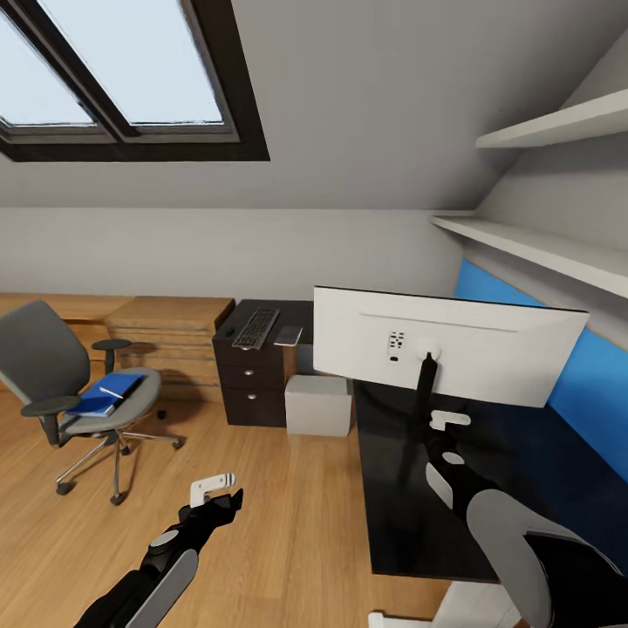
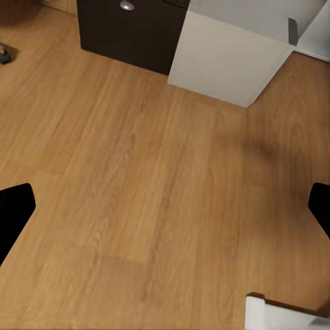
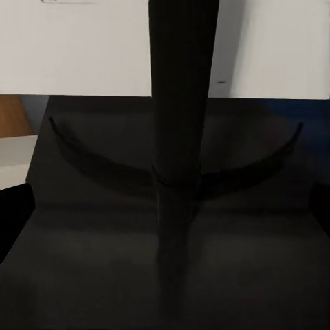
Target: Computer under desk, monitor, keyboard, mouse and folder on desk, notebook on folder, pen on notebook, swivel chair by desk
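Pale-grey-backed wide monitor (image 1: pixel 449 346) stands on the black tabletop (image 1: pixel 410 515), its thin black stand (image 3: pixel 180 137) just ahead of the right gripper (image 1: pixel 447 436), jaws spread, empty. At nine o'clock, the grey swivel chair (image 1: pixel 44 358) carries the blue folder (image 1: pixel 96 401). The left gripper (image 1: pixel 214 487) hangs open over the oak floor (image 2: pixel 137 192).

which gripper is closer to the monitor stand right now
Right. The right gripper is over the desk, just behind the monitor at its stand. The left gripper hangs over the floor, well off the desk.
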You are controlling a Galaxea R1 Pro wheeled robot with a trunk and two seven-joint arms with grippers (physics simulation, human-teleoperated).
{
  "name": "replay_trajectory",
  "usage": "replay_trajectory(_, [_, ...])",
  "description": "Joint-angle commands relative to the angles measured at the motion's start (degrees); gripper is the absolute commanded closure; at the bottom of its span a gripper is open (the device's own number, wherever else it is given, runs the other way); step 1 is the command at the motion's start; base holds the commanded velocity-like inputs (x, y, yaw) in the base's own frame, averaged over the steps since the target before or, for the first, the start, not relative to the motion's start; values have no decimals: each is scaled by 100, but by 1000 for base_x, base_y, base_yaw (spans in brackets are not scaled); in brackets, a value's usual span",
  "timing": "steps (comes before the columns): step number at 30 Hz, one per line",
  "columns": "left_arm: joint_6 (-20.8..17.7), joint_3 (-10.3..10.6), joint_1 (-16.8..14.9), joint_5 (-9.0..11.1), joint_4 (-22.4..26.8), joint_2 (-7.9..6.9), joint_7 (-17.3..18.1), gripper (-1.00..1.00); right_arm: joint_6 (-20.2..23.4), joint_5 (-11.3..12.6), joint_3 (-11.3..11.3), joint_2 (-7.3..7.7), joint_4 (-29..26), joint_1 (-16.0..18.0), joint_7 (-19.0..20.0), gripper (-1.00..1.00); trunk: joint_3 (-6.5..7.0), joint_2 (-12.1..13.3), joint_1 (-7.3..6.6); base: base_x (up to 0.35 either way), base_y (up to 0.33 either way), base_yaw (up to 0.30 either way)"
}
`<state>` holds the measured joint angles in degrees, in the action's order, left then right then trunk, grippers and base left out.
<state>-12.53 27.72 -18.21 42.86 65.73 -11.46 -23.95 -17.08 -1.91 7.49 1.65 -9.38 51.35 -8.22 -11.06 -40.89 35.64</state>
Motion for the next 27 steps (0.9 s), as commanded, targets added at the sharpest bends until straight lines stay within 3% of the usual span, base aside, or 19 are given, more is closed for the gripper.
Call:
replay_trajectory(1, [-7, 21, -6, 38, 10, -7, -51, -100, -23, -20, 28, 6, 10, 7, -12, -100, -9, -7, 3, 211, 0, 0])
replay_trajectory(27, [-4, 32, -5, 46, 11, -6, -62, -100, -32, -19, 28, 130, 6, 7, -30, -100, -9, -7, 3, 110, 0, 0])
